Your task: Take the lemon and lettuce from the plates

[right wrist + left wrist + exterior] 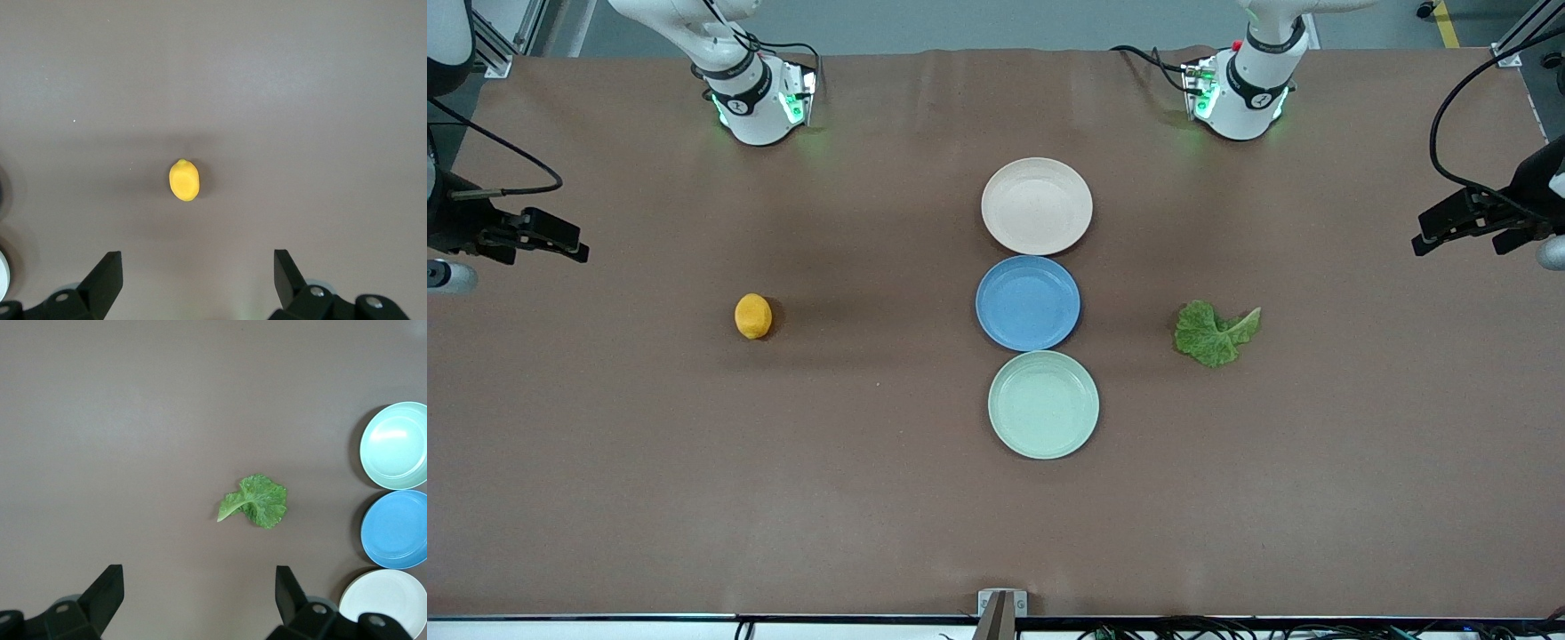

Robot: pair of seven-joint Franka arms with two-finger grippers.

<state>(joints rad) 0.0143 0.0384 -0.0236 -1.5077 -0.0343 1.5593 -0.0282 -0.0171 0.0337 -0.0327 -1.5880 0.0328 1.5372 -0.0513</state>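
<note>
Brown matting is covering the whole surface (pixel 694 462), with grey floor and aluminium framing showing past its edge by the robot bases. Three plates are sitting in a touching row at the middle: the beige-pink plate (pixel 1037 205) nearest the bases, the blue plate (pixel 1028 302) next, the mint plate (pixel 1043 404) nearest the front camera. All three are lying bare. The left pincer (pixel 200 600) is hanging wide open, gripping nothing, high over the lettuce (pixel 1215 332). The right pincer (pixel 197 280) is hanging likewise, spread wide and unladen, over the lemon (pixel 753 316).
</note>
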